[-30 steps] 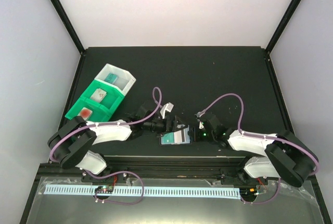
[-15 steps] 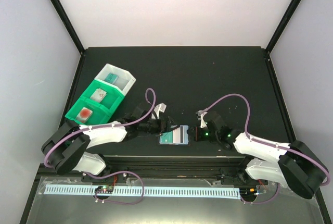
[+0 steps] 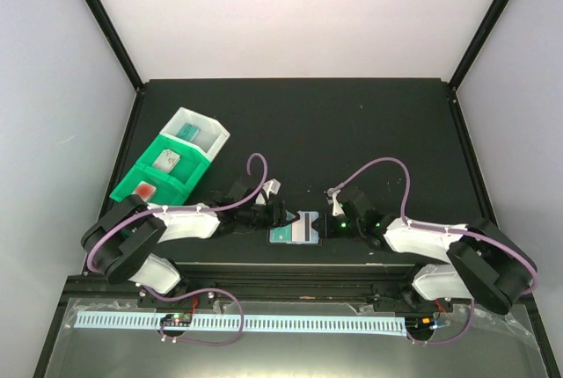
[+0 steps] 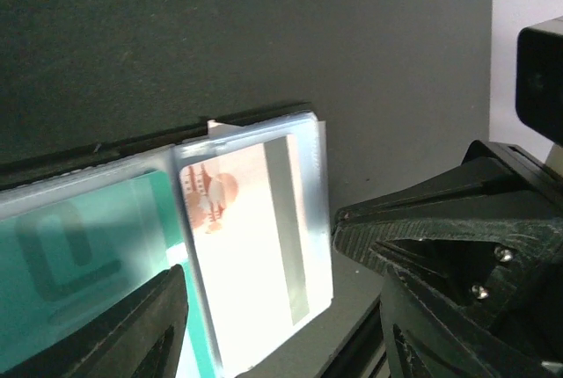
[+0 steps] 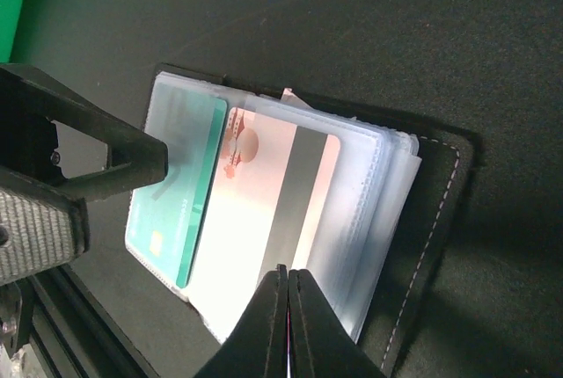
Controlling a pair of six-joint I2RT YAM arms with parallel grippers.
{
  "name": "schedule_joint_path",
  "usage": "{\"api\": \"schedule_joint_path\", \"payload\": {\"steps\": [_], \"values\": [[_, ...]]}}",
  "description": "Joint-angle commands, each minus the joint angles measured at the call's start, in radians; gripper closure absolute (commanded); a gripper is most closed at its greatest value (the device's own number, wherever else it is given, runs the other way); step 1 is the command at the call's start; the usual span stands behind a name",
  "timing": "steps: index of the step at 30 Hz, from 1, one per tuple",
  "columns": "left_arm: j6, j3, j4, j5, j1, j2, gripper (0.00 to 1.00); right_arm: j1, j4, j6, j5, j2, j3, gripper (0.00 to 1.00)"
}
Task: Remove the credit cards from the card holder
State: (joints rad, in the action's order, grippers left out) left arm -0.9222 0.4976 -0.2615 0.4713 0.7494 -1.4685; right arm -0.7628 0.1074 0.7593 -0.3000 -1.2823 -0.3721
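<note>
The black card holder (image 3: 296, 231) lies open near the table's front edge, its clear pockets (image 5: 387, 193) facing up. A teal credit card (image 5: 176, 193) sits in the left pocket. Beside it is a white credit card (image 5: 251, 220) with a red mark and a grey stripe. My right gripper (image 5: 288, 274) is shut, its tips resting on the white card's near end. My left gripper (image 4: 264, 308) is open, one finger (image 4: 132, 325) over the teal card (image 4: 79, 255) and the other finger (image 4: 440, 246) beyond the white card (image 4: 255, 246). From above, the left gripper (image 3: 283, 217) and right gripper (image 3: 324, 224) flank the holder.
A green bin (image 3: 154, 171) and a white bin (image 3: 198, 132) stand at the back left, with cards lying in their compartments. A black rail (image 3: 290, 265) runs along the table's front edge just in front of the holder. The right arm's purple cable (image 3: 378, 167) arches above the table.
My left gripper has moved down over the holder and its jaws have narrowed. My right gripper has closed fully and slid left onto the white card.
</note>
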Motion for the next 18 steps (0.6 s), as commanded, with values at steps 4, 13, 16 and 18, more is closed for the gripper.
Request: {"api": "schedule_joint_path", "payload": {"steps": [4, 13, 16, 18], "values": [[0.001, -0.006, -0.016, -0.017, -0.007, -0.040, 0.39, -0.005, 0.007, -0.010, 0.035, -0.073, -0.035, 0.97], [-0.017, -0.018, -0.062, 0.001, -0.006, -0.090, 0.48, -0.004, 0.023, 0.010, 0.066, -0.123, 0.023, 0.99], [-0.032, -0.026, -0.100, 0.011, -0.005, -0.111, 0.53, -0.005, 0.030, 0.013, 0.067, -0.121, 0.030, 0.99], [-0.043, -0.031, -0.128, 0.015, -0.005, -0.124, 0.58, -0.004, 0.030, 0.013, 0.071, -0.120, 0.030, 0.99]]}}
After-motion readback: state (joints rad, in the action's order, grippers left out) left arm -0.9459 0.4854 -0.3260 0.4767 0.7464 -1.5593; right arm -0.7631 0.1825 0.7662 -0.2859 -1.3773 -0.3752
